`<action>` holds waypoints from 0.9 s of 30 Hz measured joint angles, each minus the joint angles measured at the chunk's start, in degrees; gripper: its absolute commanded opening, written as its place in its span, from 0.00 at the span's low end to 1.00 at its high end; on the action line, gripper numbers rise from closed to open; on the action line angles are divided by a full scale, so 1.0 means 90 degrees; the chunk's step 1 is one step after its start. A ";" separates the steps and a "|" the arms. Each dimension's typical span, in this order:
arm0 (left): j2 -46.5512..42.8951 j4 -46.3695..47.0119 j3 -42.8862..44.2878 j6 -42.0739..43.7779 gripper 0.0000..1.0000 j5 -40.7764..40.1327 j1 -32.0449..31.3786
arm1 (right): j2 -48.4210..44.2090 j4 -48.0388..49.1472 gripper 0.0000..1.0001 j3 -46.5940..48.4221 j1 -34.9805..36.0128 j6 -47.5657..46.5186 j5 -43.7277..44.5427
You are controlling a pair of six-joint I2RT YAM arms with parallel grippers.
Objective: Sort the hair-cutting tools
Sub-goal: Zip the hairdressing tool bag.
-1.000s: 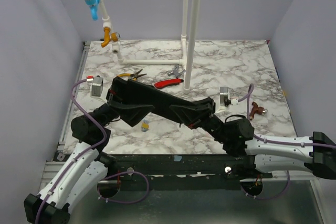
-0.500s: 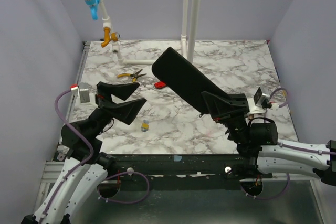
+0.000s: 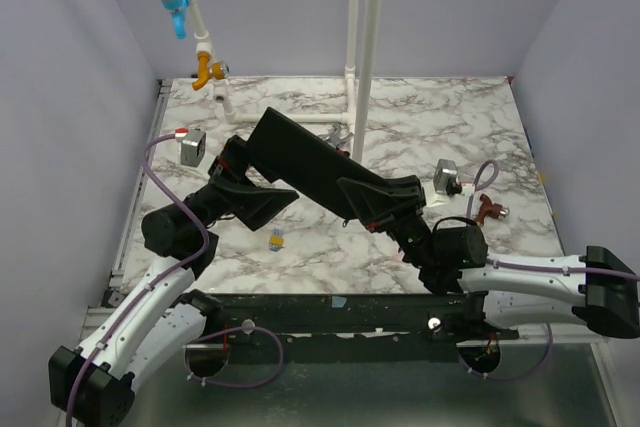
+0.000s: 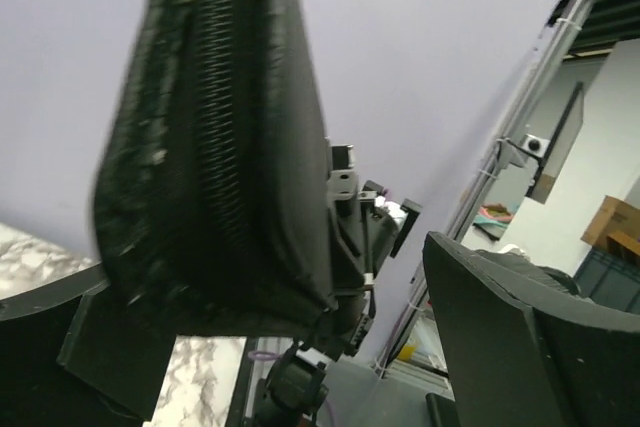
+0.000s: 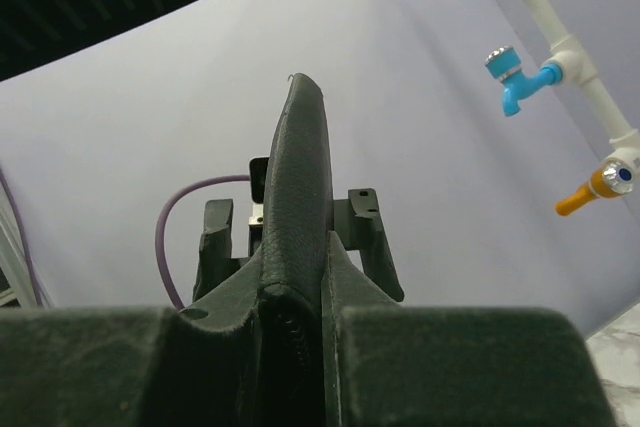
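High over the middle of the table, the right gripper [image 3: 385, 209] is clenched on a black zip pouch [image 3: 310, 162], and the left gripper [image 3: 255, 185] gapes beside it. Beyond, a small grey tool lies mid-table, nearer the back edge.

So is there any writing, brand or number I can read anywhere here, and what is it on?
None can be read. The black pouch shows no print; the small yellow item on the marble table is too small to tell.
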 measured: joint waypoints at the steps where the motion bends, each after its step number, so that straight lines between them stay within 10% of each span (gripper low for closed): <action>1: 0.0000 0.0112 0.0002 -0.0022 0.72 0.0002 -0.0022 | 0.0092 0.0068 0.01 0.0039 0.0000 0.0063 -0.0010; 5: 0.0143 0.0576 0.0032 -0.0129 0.22 0.0024 -0.0126 | 0.0384 0.0277 0.01 0.0109 0.0000 0.0308 -0.0058; 9: 0.0515 0.0962 0.0170 -0.0321 0.00 0.0102 -0.0165 | 0.0432 0.0474 0.01 0.0119 0.0017 0.0495 -0.0119; 13: 0.0646 0.1013 0.0192 -0.0500 0.00 0.0100 -0.0177 | 0.0245 0.0141 0.03 0.0121 -0.0019 0.0481 -0.0119; 17: 0.0600 0.0872 0.0192 -0.0396 0.00 0.0063 -0.0253 | -0.0291 -0.0831 0.51 0.0170 -0.0007 0.0418 -0.0114; 21: 0.0146 0.0170 0.0223 0.0260 0.00 0.0073 -0.0255 | -0.1154 -0.2487 0.74 0.0250 0.0005 0.0117 0.0066; 27: -0.0644 -0.1372 0.0797 0.1615 0.00 -0.0525 -0.0255 | -0.1987 -0.4777 0.79 0.0733 -0.0005 -0.0595 0.0245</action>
